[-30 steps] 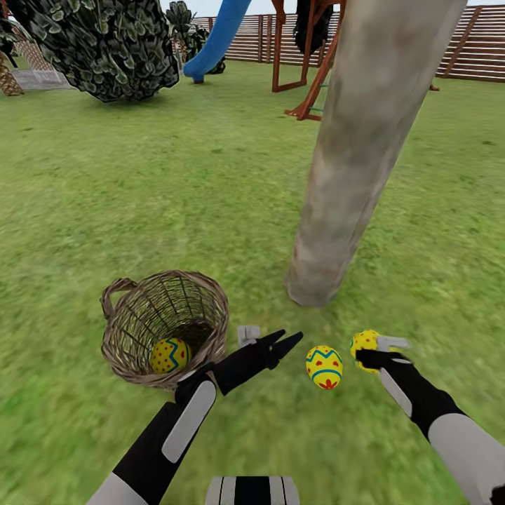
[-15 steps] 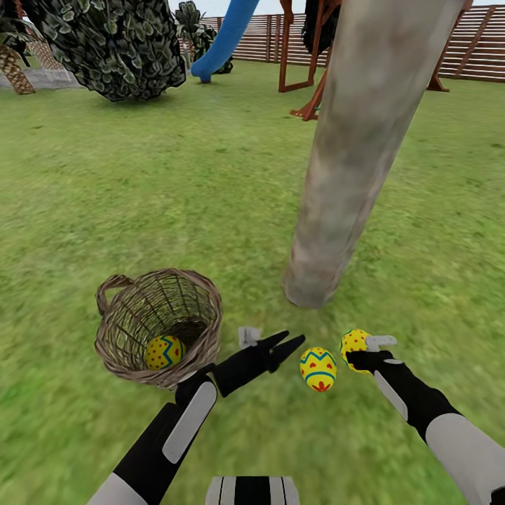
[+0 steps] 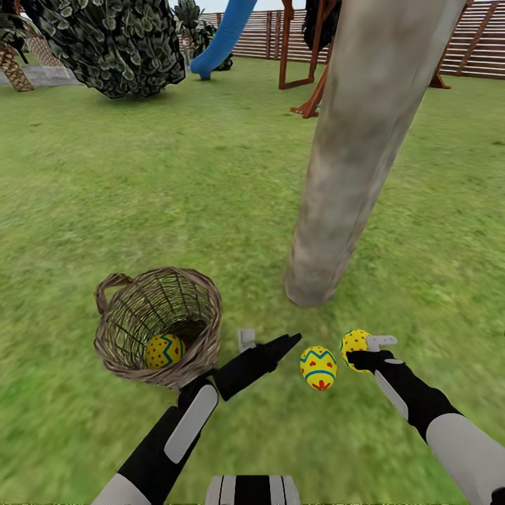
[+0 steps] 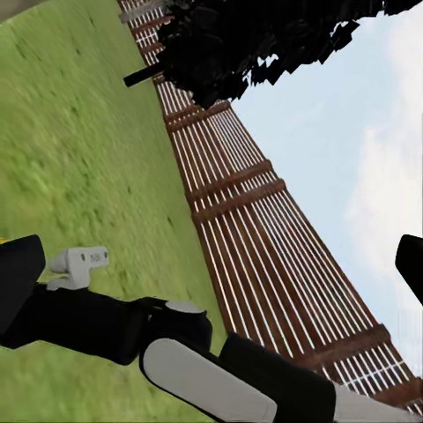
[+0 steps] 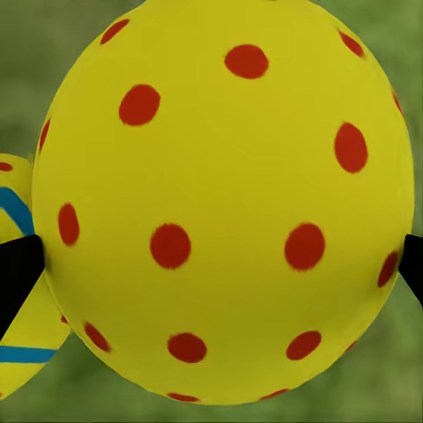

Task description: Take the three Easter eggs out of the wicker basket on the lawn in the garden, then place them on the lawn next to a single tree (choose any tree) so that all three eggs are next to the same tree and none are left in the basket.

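Observation:
The wicker basket (image 3: 126,337) stands on the lawn (image 3: 140,196) with one zigzag-banded Easter egg (image 3: 163,351) inside it. A second banded egg (image 3: 318,367) lies on the grass just in front of the tree's thick grey-brown trunk (image 3: 351,154). My right gripper (image 3: 359,348) is shut on a red-dotted egg (image 3: 352,339) held low beside that banded egg; up close the dotted egg (image 5: 220,203) sits between two black fingertips (image 5: 18,273). My left gripper (image 3: 286,344) hovers empty between basket and banded egg, its two visible fingertips (image 4: 411,264) far apart, so it is open.
A dark leafy bush (image 3: 112,45) stands at the far left. A blue slide (image 3: 221,38) and wooden play tower (image 3: 301,63) rise behind the trunk, backed by the slat fence (image 3: 484,49). Open grass stretches left of the tree.
The head view has shifted slightly. My left gripper's fingers look closer together in the head view than before. The right gripper still holds the dotted egg in the same place.

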You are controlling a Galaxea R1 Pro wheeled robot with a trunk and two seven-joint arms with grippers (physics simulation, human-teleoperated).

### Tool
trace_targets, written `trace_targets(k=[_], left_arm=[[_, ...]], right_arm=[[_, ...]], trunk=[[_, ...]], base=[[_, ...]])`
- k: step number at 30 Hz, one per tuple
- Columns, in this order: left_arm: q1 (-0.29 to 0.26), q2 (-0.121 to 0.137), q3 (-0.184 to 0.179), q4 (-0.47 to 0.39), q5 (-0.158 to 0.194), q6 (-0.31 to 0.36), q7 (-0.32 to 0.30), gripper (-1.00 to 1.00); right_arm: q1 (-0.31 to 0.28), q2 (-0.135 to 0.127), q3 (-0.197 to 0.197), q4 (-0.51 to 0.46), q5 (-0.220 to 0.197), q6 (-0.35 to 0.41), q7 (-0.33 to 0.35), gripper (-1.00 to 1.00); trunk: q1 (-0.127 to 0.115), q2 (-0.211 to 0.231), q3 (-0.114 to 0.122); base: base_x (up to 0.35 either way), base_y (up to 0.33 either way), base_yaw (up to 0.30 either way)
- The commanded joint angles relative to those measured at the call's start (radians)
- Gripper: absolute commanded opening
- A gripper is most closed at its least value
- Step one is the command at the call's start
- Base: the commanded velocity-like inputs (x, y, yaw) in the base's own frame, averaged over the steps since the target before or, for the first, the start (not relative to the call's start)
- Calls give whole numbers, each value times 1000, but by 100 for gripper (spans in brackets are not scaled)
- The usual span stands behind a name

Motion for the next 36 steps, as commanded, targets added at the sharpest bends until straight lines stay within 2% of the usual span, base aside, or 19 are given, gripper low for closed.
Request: trace_targets(k=[1, 16, 18, 19, 20, 22, 23, 25, 32, 34, 36], left_arm=[[0, -2, 0, -5, 13, 10, 0, 100], [-8, -8, -1, -21, 6, 13, 1, 100], [-10, -8, -2, -16, 5, 13, 2, 100], [-11, -8, -2, -18, 4, 14, 2, 100], [-11, -16, -16, -20, 5, 18, 2, 100], [-13, -20, -38, -22, 6, 20, 2, 100], [-13, -21, -41, -22, 6, 21, 2, 100], [-13, -22, -42, -22, 7, 22, 2, 100], [-20, -22, -43, -22, 9, 28, 2, 100], [-33, -22, -63, -21, 9, 30, 2, 100], [-34, -22, -68, -21, 9, 28, 2, 100]], right_arm=[[-1, -2, 8, -2, -11, 4, -9, -100], [-2, 1, 8, -12, -12, 5, -23, -100], [-23, 2, 8, -13, -12, 4, -24, -100], [-33, 3, 8, -12, -12, 3, -46, -100], [-70, 12, 8, 6, -17, 1, -108, -100], [-111, 29, 9, 65, -18, 1, -119, -100], [-146, 46, 9, 138, -15, 0, -120, -100], [-174, 62, 11, 208, -12, -6, -121, -100], [-185, 69, 12, 259, -15, -36, -121, -100], [-185, 69, 14, 260, -15, -37, -121, -100], [-185, 69, 14, 259, -13, -36, -121, -100]], trunk=[[0, -1, -5], [7, -4, -63], [8, -5, -70], [8, -5, -74], [9, -5, -78], [10, -5, -86], [10, -6, -90], [11, -6, -98], [14, -8, -125], [15, -8, -132], [16, -9, -140]], base=[[0, 0, 0], [0, 0, 0], [0, 0, 0], [0, 0, 0], [0, 0, 0], [0, 0, 0], [0, 0, 0], [0, 0, 0], [0, 0, 0], [0, 0, 0], [0, 0, 0]])
